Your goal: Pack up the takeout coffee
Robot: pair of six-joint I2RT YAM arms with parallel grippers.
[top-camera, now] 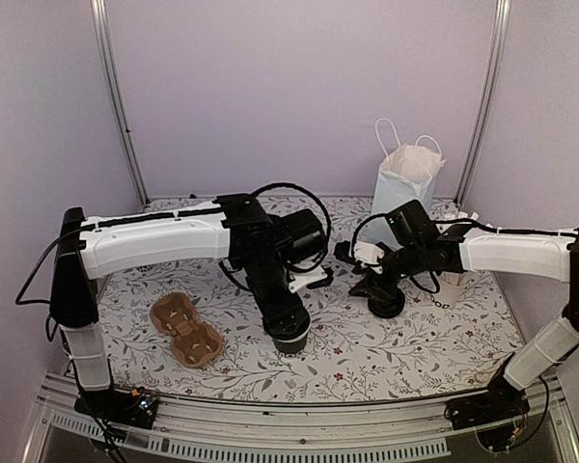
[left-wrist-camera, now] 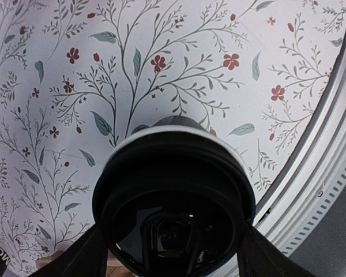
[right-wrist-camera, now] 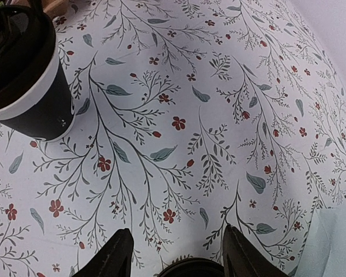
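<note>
**Floral tabletop [right-wrist-camera: 219,144], cup not yet bagged**

The takeout coffee [right-wrist-camera: 24,75] stands upright at the upper left of the right wrist view, well apart from the paper bag [top-camera: 403,188]. The left end effector [left-wrist-camera: 172,239] straddles its lid; whether it clamps cannot be told. The right end effector [right-wrist-camera: 179,251] shows parted jaws, its hold likewise unclear. Judged light, thin-walled and crushable: grip gently beneath the lid rim.

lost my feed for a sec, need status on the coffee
Left gripper part open around cup lid, standing on table. Right gripper over dark round thing, grip unclear. Right gripper sits between cup and bag.
</note>
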